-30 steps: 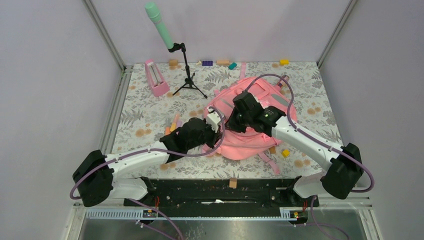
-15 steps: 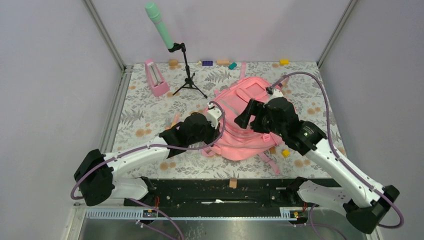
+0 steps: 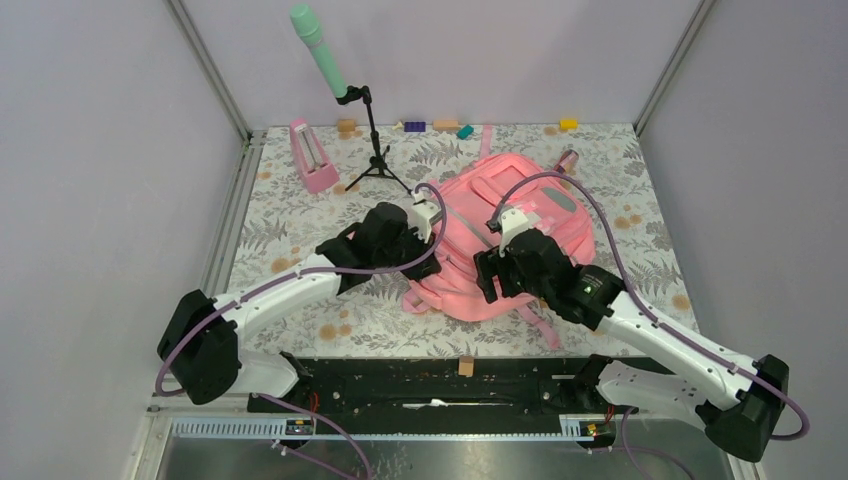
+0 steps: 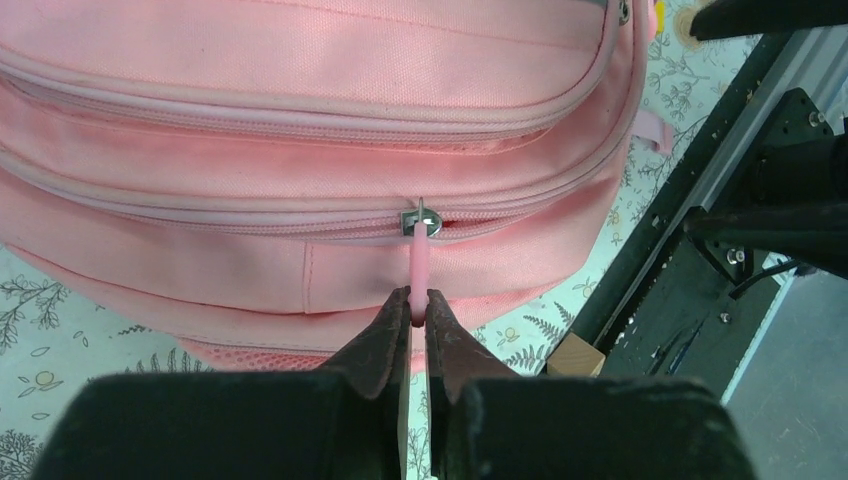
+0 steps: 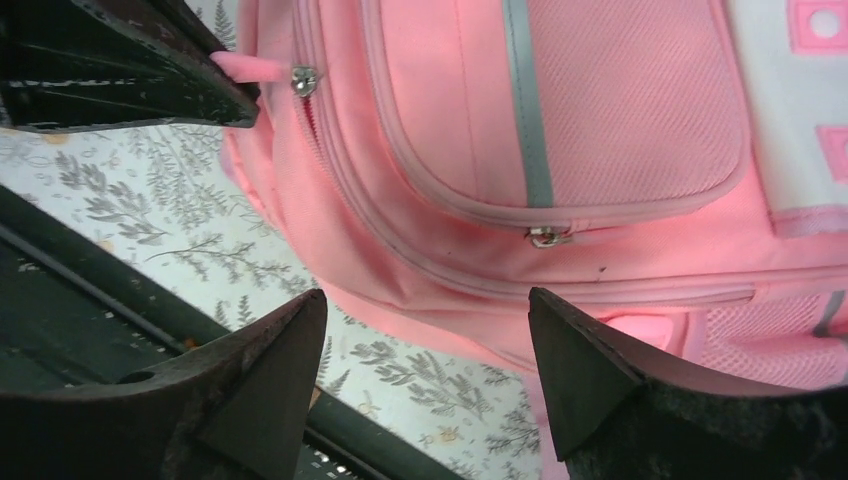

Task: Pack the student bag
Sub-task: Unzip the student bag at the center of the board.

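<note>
Large soft pink fabric backpack (image 3: 465, 230) lies on the leaf-print tabletop (image 3: 290, 230), slightly right of centre. Small rigid pink pyramid metronome (image 3: 312, 155) back-left. Black tripod stand (image 3: 375, 150) carrying the mint-green microphone (image 3: 318, 48) just right of it, behind the bag's left corner. Small coloured blocks (image 3: 446, 124) in a row along the back edge. Small wooden block (image 3: 465, 367) on the black base rail (image 3: 380, 378), in front of the bag. Left gripper (image 4: 418, 305) at the bag's left side, on its pink zipper pull (image 4: 419, 270). Right gripper (image 5: 425, 310) over the bag's near edge.

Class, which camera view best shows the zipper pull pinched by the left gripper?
Left wrist view: the zipper pull runs in full from its slider to the left gripper, shut on it. The right wrist view catches it small in a corner; in the top external view the gripper hides it.
</note>
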You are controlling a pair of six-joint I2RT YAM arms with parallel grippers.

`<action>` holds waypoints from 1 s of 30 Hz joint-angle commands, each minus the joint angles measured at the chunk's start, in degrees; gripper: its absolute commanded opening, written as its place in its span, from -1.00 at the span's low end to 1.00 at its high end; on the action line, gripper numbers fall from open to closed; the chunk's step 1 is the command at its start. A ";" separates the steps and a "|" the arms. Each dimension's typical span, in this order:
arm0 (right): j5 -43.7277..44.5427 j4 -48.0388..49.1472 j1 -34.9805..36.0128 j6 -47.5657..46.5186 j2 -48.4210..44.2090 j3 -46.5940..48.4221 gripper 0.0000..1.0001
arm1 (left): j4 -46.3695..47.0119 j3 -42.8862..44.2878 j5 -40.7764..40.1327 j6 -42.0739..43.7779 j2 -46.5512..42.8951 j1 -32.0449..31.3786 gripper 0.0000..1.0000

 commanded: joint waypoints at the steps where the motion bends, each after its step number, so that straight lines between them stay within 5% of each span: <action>1: 5.90 6.60 1.05 -6.64 0.62 -1.44 0.58 | 0.12 3.79 2.32 1.58 0.18 0.68 -1.00; 26: 12.14 10.35 2.09 -9.52 10.93 -0.45 0.26 | -1.65 5.34 0.88 1.25 -0.24 0.69 -1.00; 30: 16.31 10.96 2.09 -9.00 11.15 -0.07 -0.26 | -1.66 5.34 0.89 1.16 -0.17 0.69 -1.00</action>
